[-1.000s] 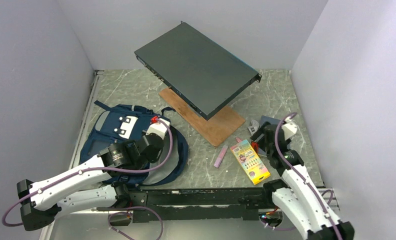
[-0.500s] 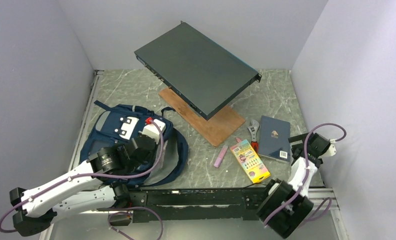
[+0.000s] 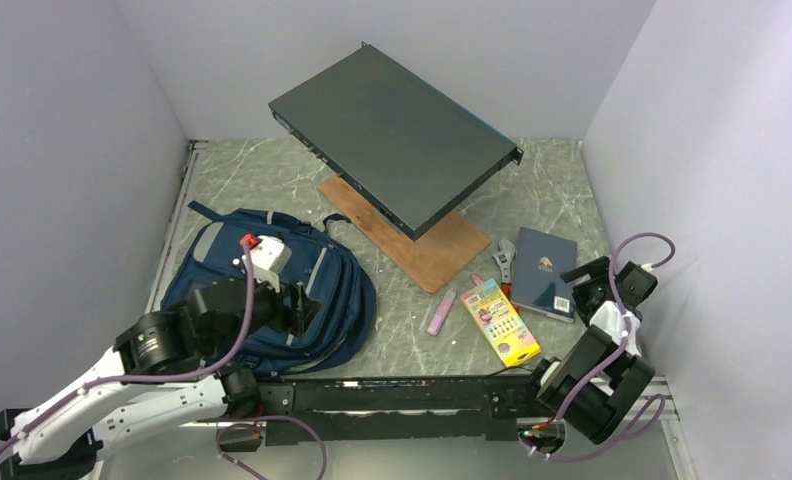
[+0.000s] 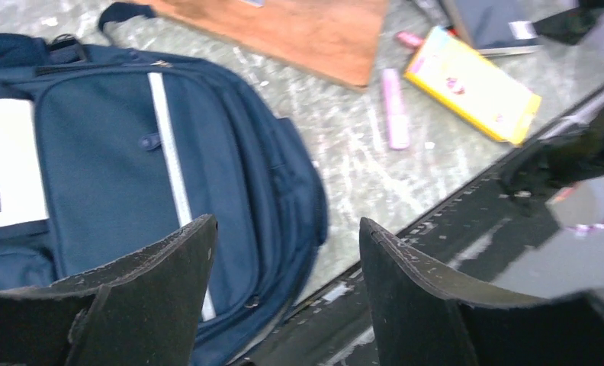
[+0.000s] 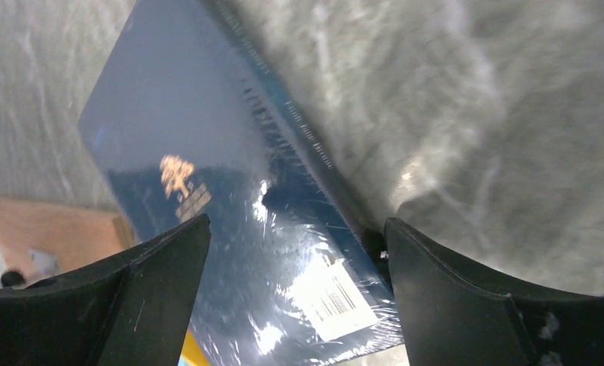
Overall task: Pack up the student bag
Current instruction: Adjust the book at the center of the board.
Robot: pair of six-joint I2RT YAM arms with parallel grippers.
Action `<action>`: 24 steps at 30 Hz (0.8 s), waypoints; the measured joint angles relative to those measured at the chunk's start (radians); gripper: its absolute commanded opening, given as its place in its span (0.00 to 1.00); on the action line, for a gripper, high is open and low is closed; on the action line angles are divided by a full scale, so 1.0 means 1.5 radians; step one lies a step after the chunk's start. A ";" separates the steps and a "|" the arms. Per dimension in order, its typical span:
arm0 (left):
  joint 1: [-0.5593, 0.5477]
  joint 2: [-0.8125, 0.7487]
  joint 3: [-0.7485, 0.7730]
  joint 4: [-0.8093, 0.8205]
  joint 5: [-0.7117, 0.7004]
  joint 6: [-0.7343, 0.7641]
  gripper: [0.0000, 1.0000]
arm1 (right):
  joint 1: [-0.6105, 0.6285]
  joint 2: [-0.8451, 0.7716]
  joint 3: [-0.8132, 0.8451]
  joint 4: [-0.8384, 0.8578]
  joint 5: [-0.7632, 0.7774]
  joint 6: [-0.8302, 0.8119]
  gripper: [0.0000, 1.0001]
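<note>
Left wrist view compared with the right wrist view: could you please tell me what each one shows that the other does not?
Only the left wrist view shows the student bag and the pink stick. Only the right wrist view shows the gold emblem on the blue notebook. Both share that notebook, the wooden board and the marble table.

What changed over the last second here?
The left tool opened, let go of the student bag and rose; the bag settled flat. The right tool came down toward the notebook, open above its edge. Crayon box, marker, wrench stayed put.
</note>
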 measured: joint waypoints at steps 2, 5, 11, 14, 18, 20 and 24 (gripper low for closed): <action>0.000 -0.017 0.009 0.008 0.027 -0.012 0.75 | 0.017 -0.017 -0.005 -0.001 -0.020 -0.004 0.86; 0.000 -0.020 0.013 0.018 0.058 -0.026 0.74 | 0.061 -0.064 -0.010 -0.008 -0.056 -0.009 0.86; 0.001 0.028 0.013 0.034 0.098 -0.043 0.75 | 0.119 -0.122 -0.017 0.010 -0.179 -0.009 0.86; 0.001 0.052 0.013 0.045 0.117 -0.045 0.76 | 0.126 -0.125 -0.016 0.007 -0.205 -0.013 0.87; 0.001 0.063 0.013 0.049 0.127 -0.043 0.79 | 0.121 -0.128 -0.012 -0.015 -0.170 -0.011 0.88; 0.001 0.059 0.013 0.047 0.126 -0.040 0.82 | 0.099 -0.135 -0.018 -0.016 -0.160 -0.004 0.88; 0.001 0.041 0.013 0.036 0.109 -0.024 0.89 | 0.017 -0.151 -0.061 0.011 -0.162 0.020 0.88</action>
